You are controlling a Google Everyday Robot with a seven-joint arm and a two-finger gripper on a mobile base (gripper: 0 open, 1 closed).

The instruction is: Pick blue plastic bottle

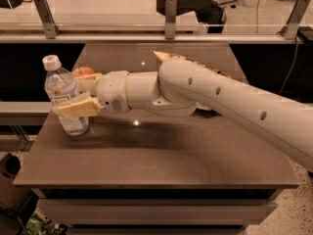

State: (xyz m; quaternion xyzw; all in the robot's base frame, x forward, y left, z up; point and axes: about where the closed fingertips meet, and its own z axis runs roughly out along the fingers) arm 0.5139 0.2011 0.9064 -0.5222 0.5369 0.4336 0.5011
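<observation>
The blue plastic bottle [62,94], clear with a white cap and white label, stands near the table's left edge, leaning slightly. My gripper [81,94] reaches in from the right at label height. Its near finger [78,106] lies across the bottle's front and its far finger [89,81] sits behind the bottle, so the jaws are closing around it. The bottle's base rests on the table [156,155].
A red apple [83,71] sits just behind the far finger. A snack bag [172,58] lies behind my arm, mostly hidden. A glass rail with metal posts [170,13] runs along the back. The table's left edge is close to the bottle.
</observation>
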